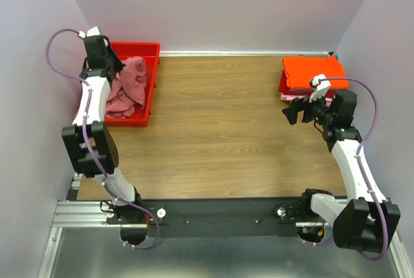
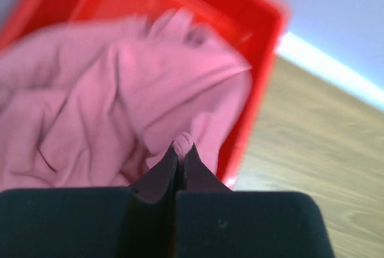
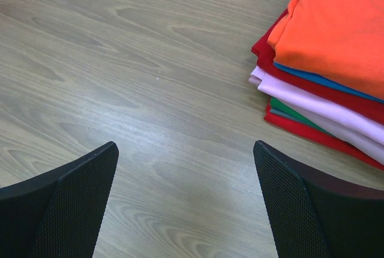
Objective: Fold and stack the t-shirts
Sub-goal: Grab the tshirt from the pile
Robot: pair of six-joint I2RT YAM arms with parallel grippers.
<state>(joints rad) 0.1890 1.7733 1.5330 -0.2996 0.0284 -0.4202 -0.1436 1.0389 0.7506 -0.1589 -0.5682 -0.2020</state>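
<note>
- The left pincer [image 1: 116, 68] lifts, above the red bin [image 1: 139, 46], a crumpled pink t-shirt [image 1: 129, 87].
- The right pincer [image 1: 297, 111] gapes beside the orange-topped t-shirt stack [image 1: 314, 71] on the wooden surface [image 1: 220, 116].

Matt cloth shirt [image 2: 120, 102]; glossy plastic bin [image 2: 259, 84]; wood-grain table [image 2: 312, 144], perhaps laminate.

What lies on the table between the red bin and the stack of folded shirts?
Nothing: bare wood table separates the bin from the stack, seen in the top view.

Rose-pink t-shirt [image 2: 120, 90] (red bin [image 2: 264, 15])
</note>
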